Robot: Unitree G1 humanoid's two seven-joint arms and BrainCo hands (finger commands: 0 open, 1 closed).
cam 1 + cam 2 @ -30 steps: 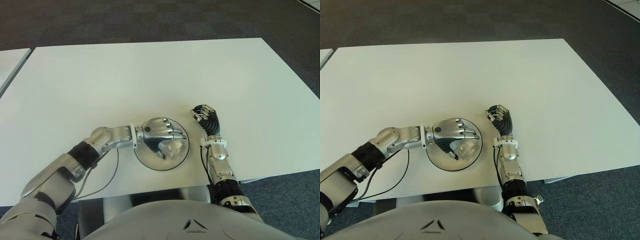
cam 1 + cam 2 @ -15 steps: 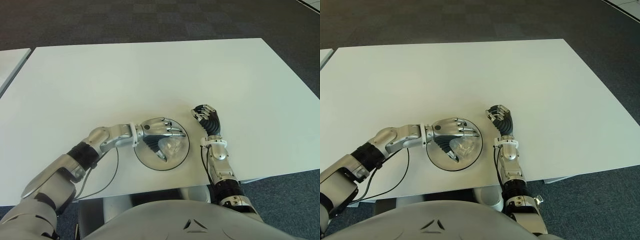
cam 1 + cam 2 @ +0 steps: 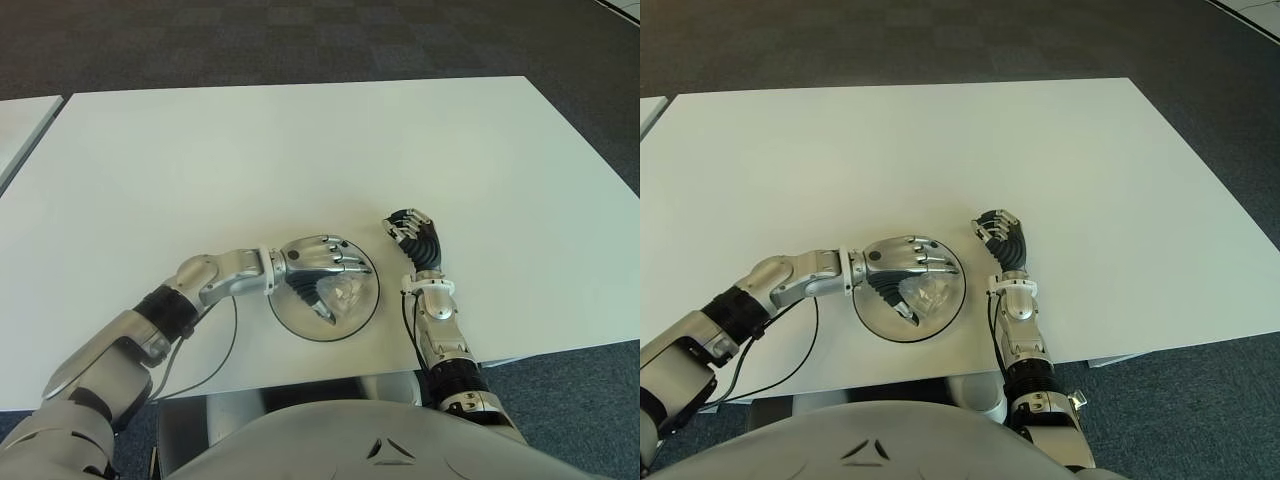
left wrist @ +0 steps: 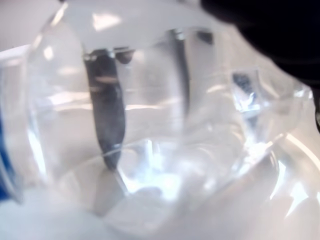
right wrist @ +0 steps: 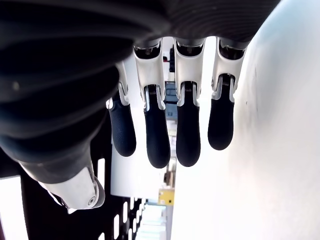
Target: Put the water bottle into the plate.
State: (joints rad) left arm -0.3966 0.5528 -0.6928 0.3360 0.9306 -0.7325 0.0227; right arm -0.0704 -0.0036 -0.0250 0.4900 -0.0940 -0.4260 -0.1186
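A clear plastic water bottle (image 3: 347, 293) lies on its side in the round grey plate (image 3: 297, 326) near the table's front edge. My left hand (image 3: 318, 268) hovers over the plate with its fingers stretched loosely across the bottle and the thumb spread toward me, no longer clasping it. In the left wrist view the bottle (image 4: 150, 140) fills the picture, with one dark finger (image 4: 107, 115) showing through the plastic. My right hand (image 3: 410, 230) shows just right of the plate, its fingers (image 5: 155, 135) relaxed and holding nothing.
The white table (image 3: 300, 150) stretches far beyond the plate. A second white table's corner (image 3: 20, 125) shows at the far left. A thin cable (image 3: 215, 360) hangs from my left forearm near the front edge. Dark carpet surrounds the table.
My left hand's fingers have uncurled from the bottle and the hand has lifted slightly. The bottle now lies in the plate. The right hand has not moved.
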